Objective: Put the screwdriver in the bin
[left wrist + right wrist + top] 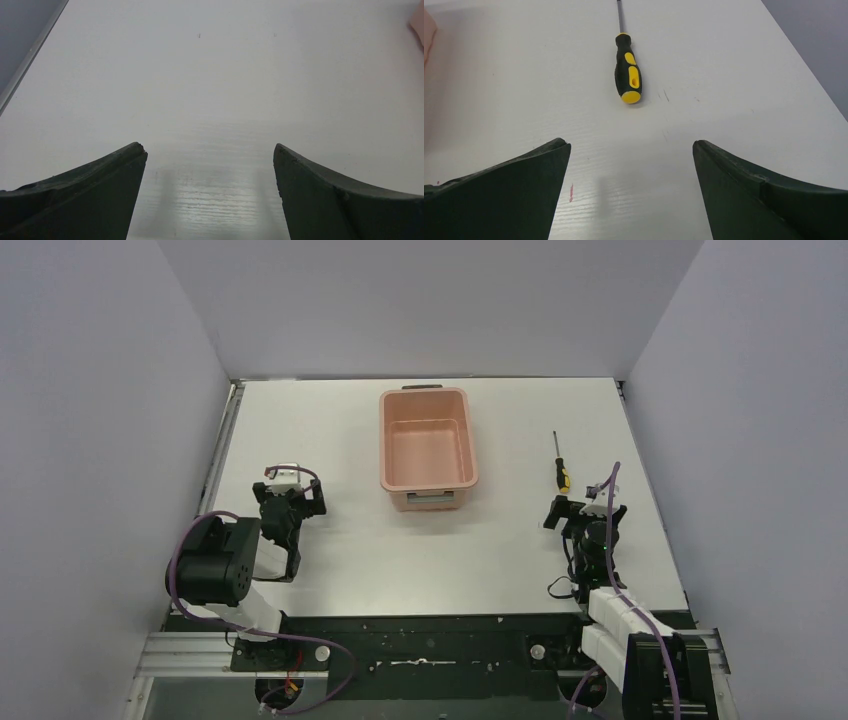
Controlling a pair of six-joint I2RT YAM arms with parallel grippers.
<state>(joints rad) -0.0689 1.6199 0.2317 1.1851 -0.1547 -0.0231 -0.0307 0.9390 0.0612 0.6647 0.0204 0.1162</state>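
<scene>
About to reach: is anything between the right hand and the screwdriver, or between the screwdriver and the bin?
Nothing visible. Bare table lies from the right hand to the screwdriver, and from there to the bin.

The white table [330, 565] is marked by a few small scratches. The pink bin [430, 499] is set upright on it, toward the far middle. The screwdriver [561, 468] is laid flat at the bin's right, apart from it, with the shaft pointed away.

Bin [428, 452] at centre, screwdriver [560, 466] to its R, just ahead of R end effector [586, 510]
</scene>
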